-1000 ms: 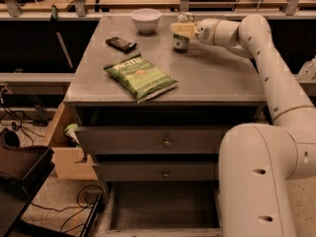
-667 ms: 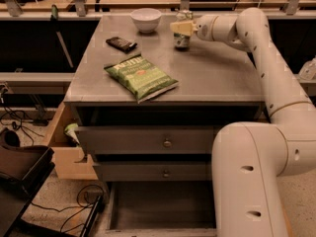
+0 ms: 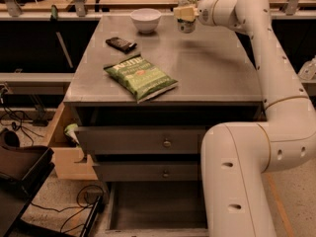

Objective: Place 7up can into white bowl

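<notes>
The 7up can is a small silver can with green marking, held upright just above the far part of the grey table. My gripper is shut on the can around its upper half. The white bowl stands at the far edge of the table, a short way to the left of the can and apart from it. It looks empty.
A green chip bag lies in the middle left of the table. A small dark packet lies in front of the bowl. Below the table, two drawers are shut and the bottom one is open; a wooden drawer stands open at the left.
The gripper has lifted the can off the table and carried it a little toward the far edge. The bowl, chip bag and dark packet have not moved.
</notes>
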